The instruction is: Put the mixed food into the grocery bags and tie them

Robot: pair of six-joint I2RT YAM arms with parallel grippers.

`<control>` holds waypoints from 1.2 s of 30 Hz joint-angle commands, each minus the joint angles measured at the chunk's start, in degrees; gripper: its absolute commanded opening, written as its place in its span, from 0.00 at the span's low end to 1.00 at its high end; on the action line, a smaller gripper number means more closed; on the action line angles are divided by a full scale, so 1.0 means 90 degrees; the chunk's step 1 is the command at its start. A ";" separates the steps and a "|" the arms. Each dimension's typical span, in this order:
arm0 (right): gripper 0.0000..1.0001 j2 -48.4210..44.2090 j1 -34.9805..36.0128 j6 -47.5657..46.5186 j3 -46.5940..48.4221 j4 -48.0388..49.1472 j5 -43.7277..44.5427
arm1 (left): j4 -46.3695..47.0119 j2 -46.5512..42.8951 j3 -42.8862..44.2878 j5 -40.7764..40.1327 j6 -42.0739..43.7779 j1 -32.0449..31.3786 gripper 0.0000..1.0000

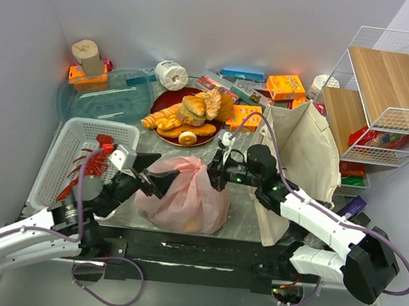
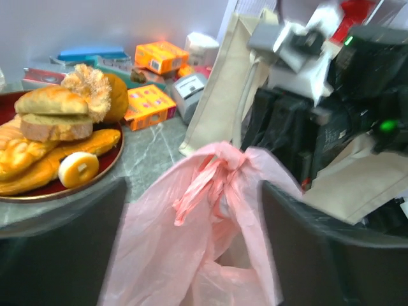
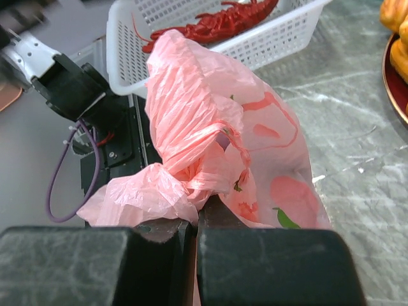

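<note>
knotted pink bag [image 1: 185, 195], contents mostly hidden

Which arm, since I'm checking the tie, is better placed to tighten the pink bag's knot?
Right, probably. The right gripper is shut on the pink bag near its knot; the left gripper stands open beside it.

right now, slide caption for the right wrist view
Right gripper shut on the bunched top of the thin pink plastic bag, white mesh basket behind
</note>
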 commanded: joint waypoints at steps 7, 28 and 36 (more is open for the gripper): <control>0.00 -0.0028 -0.0057 0.0072 -0.0119 0.0260 -0.0145 | -0.1091 -0.0290 0.0389 0.0628 -0.1488 0.0024 0.67; 0.00 -0.0019 -0.0067 0.0131 -0.0148 0.0309 -0.0389 | -0.0098 0.1008 0.0340 0.2824 -0.1949 0.1646 0.50; 0.00 0.0001 -0.0057 0.0063 -0.0099 0.0193 -0.0321 | 0.0450 0.1605 0.0282 0.3471 -0.1968 0.1655 0.33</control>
